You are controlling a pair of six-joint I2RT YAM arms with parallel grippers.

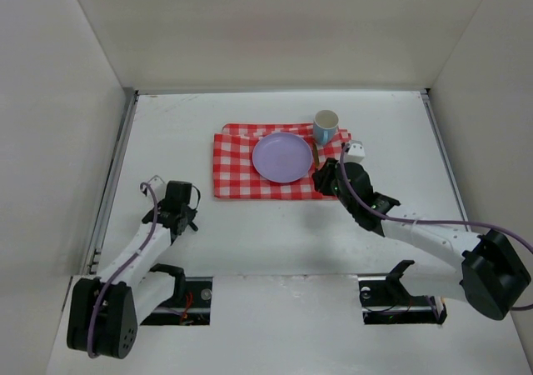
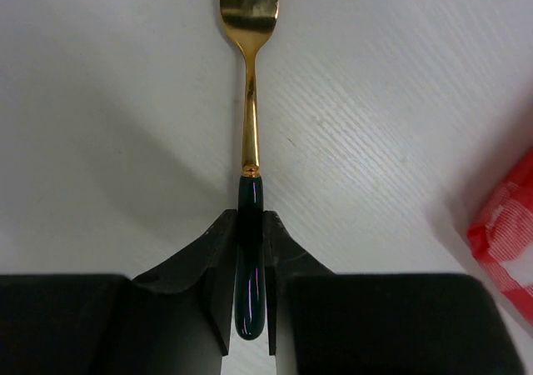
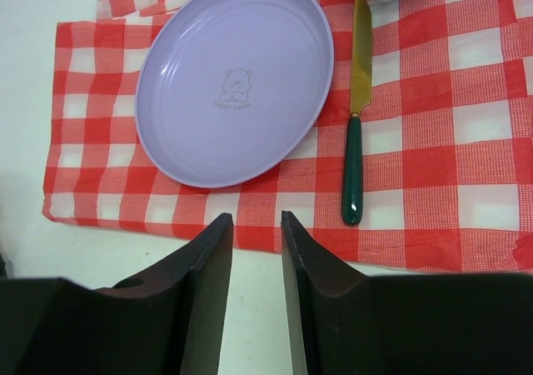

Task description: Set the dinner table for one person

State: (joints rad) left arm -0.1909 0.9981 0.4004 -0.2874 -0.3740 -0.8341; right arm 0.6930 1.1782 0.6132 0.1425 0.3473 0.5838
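Observation:
The white dinner table (image 1: 250,250) bears a red-and-white checkered cloth (image 1: 237,175). On the cloth lie a lilac plate (image 1: 283,157), a gold knife with a dark green handle (image 3: 356,117) to the plate's right, and a light blue cup (image 1: 326,127) beyond it. My left gripper (image 2: 250,218) is shut on the dark green handle of a gold fork (image 2: 249,75), held over bare table left of the cloth. In the top view the left gripper (image 1: 178,202) hides the fork. My right gripper (image 3: 255,219) is open and empty over the cloth's near edge, in front of the plate (image 3: 233,79).
Metal rails (image 1: 112,175) run along the table's side edges, with white walls on three sides. A corner of the cloth (image 2: 508,242) shows to the right of the left gripper. A small white block (image 1: 356,151) sits by the right wrist.

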